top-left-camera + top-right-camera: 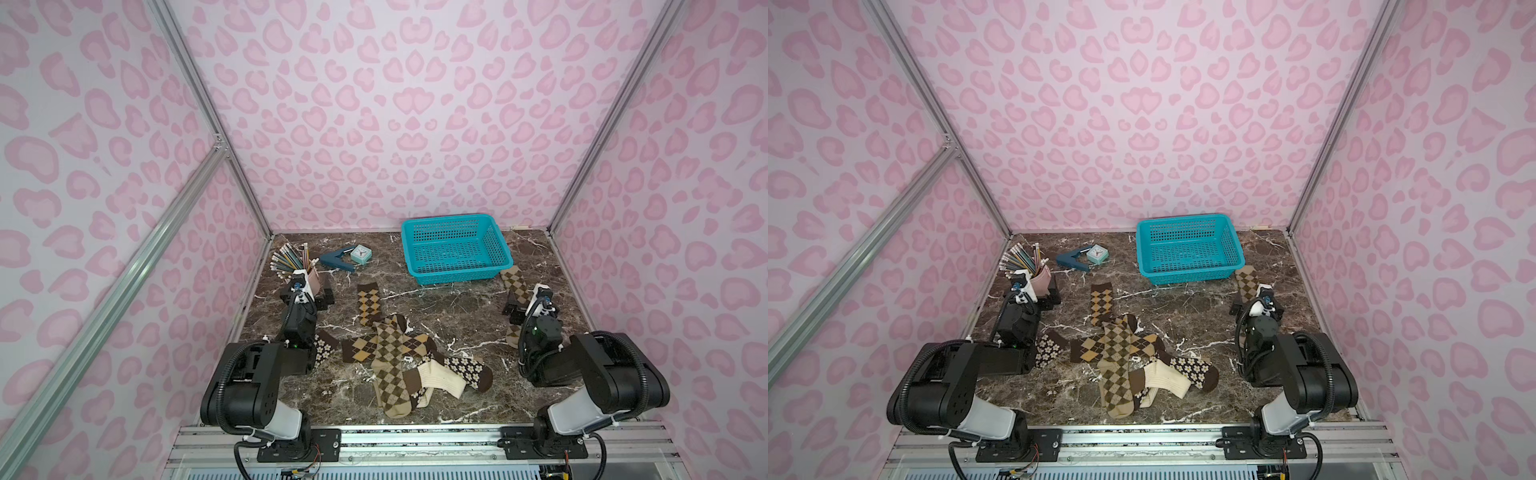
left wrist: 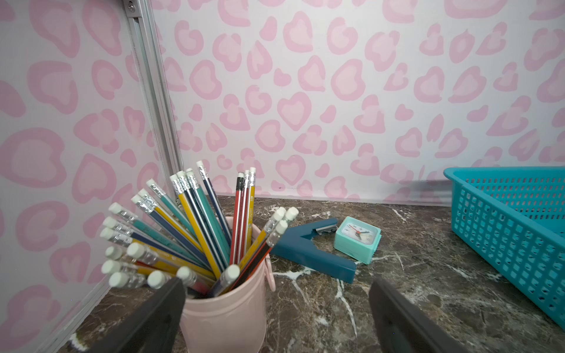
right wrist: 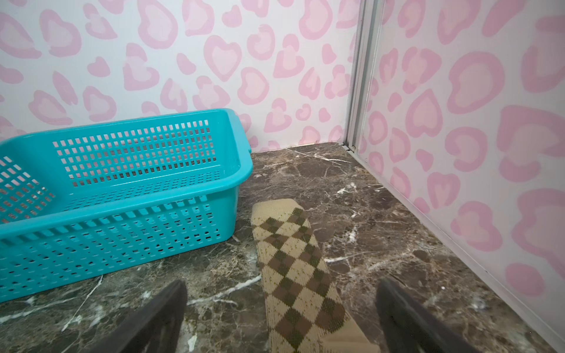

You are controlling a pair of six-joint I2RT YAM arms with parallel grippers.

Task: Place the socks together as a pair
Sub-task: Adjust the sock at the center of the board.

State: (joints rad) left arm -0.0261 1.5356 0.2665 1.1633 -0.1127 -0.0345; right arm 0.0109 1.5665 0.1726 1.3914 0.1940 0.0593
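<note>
We are holding both jaws apart: right gripper (image 3: 281, 284) at lower centre is straddling a sock (image 3: 284, 238), likely for grasping; left gripper (image 2: 276, 281) is idling by pencils (image 2: 195, 232).

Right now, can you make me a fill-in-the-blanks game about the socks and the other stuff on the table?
1. The pencils stand in a ____ cup.
2. The argyle sock under the right gripper lies beside the teal ____.
3. The left gripper and the right gripper both have their fingers ____.
4. The dark brown sock is covered in cream ____.

Missing words: pink; basket; open; flowers.
</note>
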